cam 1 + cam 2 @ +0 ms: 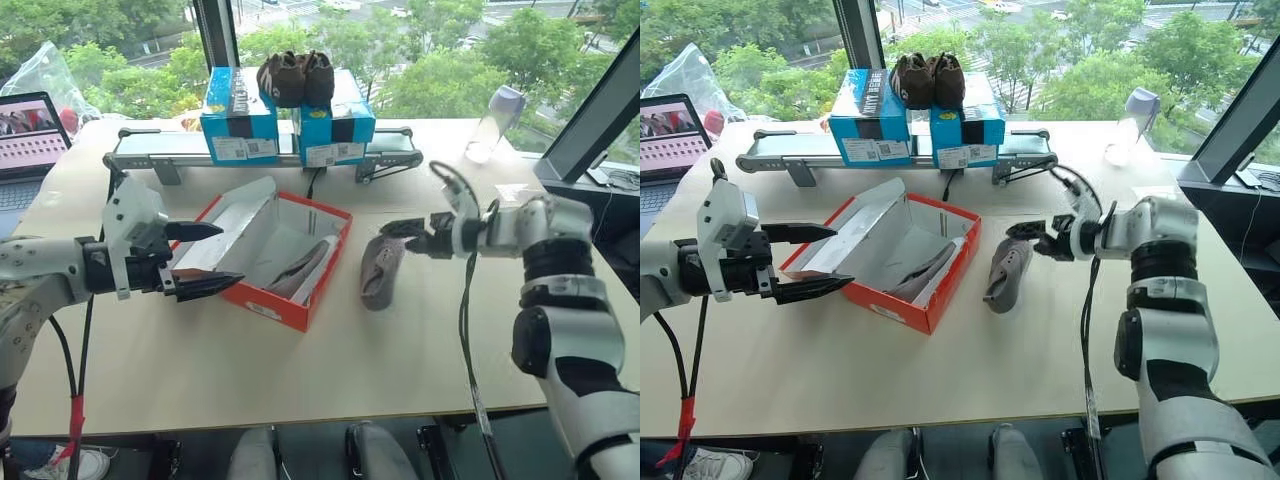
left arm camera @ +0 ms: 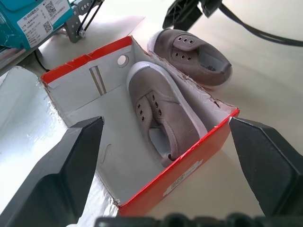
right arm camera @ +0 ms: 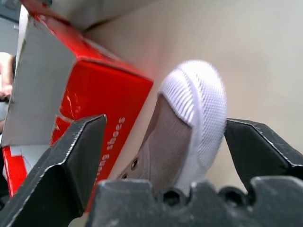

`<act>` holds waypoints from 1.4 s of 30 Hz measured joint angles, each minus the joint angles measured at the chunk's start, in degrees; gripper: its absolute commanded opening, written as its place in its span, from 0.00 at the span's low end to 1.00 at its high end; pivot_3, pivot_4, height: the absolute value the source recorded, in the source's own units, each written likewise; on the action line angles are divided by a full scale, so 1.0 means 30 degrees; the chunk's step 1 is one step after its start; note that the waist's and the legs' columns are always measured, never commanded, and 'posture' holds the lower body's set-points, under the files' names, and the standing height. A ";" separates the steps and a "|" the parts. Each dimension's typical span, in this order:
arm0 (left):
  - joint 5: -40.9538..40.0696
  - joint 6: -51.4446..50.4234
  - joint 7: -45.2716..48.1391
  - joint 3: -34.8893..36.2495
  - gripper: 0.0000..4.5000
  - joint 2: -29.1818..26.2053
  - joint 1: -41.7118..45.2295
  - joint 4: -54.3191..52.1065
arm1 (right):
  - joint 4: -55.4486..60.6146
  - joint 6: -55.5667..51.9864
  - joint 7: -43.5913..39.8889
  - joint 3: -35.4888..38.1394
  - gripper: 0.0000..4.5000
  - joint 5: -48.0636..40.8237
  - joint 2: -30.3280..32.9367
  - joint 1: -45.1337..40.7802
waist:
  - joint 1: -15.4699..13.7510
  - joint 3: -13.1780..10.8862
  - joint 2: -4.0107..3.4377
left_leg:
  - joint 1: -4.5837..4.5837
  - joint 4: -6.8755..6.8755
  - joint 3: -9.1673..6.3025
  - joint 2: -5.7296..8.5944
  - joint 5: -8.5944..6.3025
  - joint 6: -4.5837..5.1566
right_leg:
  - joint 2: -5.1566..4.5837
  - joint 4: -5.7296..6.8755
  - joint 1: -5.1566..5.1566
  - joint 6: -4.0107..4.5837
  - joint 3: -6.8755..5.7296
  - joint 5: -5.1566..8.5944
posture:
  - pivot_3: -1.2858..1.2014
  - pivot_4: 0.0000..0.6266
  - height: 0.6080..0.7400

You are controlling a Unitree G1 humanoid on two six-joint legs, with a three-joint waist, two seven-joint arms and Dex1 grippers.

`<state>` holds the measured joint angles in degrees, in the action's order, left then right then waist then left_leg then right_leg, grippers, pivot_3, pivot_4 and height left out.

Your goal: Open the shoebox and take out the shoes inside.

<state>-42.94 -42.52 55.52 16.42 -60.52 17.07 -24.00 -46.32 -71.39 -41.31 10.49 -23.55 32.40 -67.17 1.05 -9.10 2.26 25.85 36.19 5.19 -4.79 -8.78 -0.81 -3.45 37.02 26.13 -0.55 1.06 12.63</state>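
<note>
Shoebox: open, middle of the counter; one shoe inside.
Right gripper: jaws apart, around second shoe beside box.
Left gripper: jaws apart, empty, at lid.
Risk: withdrawing right gripper may drag the shoe.

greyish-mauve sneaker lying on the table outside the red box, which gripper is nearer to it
Right. The right gripper is open at the greyish-mauve sneaker's end. The left gripper is open beyond the red cardboard shoebox, at its lid side.
</note>
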 measured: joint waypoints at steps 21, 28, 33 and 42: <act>0.0006 0.0054 -0.0087 -0.0141 1.00 0.0207 0.0376 0.0320 | 1.4321 1.6492 -1.1528 -1.1469 0.99 0.4414 0.1312 0.1524 | -0.0057 -0.0009 -0.0015 | -0.0003 0.0093 0.0022 -0.0028 -0.0001 -0.0008 | 0.0003 0.0031 0.0006 -0.0074 -0.0018 0.0019 | 0.52 0.24 1.00; -0.0301 -0.0008 0.0102 0.0765 1.00 0.0066 0.0208 -0.0032 | 0.9825 2.1385 -1.1684 -1.3113 0.99 0.7059 -0.2341 -0.0611 | 0.0002 -0.0008 -0.0017 | -0.0014 0.0125 0.0021 -0.0041 0.0007 -0.0010 | 0.0010 0.0048 0.0008 0.0006 -0.0025 -0.0084 | 0.52 0.24 1.00; -0.0635 -0.0322 -0.0103 0.1429 1.00 0.0058 -0.0623 -0.0603 | 0.6579 2.3991 -1.1320 -1.3800 0.99 0.8481 -0.4526 -0.1417 | -0.0024 -0.0009 -0.0016 | 0.0007 0.0121 0.0021 -0.0043 0.0006 -0.0012 | 0.0012 0.0040 0.0012 0.0039 -0.0027 -0.0094 | 0.52 0.24 1.00; -0.1523 -0.1378 -0.0642 0.4389 1.00 0.0016 -0.2166 -0.1648 | 0.3157 2.6613 -1.3349 -1.4157 0.99 0.9699 -0.4917 -0.1705 | -0.0029 -0.0010 -0.0018 | 0.0006 0.0125 0.0013 -0.0049 0.0008 -0.0016 | 0.0011 0.0056 0.0014 0.0036 -0.0045 -0.0093 | 0.52 0.24 1.00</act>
<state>-47.51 -46.66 53.60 29.59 -60.48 10.57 -28.95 -36.85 8.45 -81.36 -31.98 5.55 17.65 -72.29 0.97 -9.13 2.21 25.87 36.56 5.22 -4.93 -8.76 -0.86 -3.42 37.18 26.17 -0.45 0.92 12.35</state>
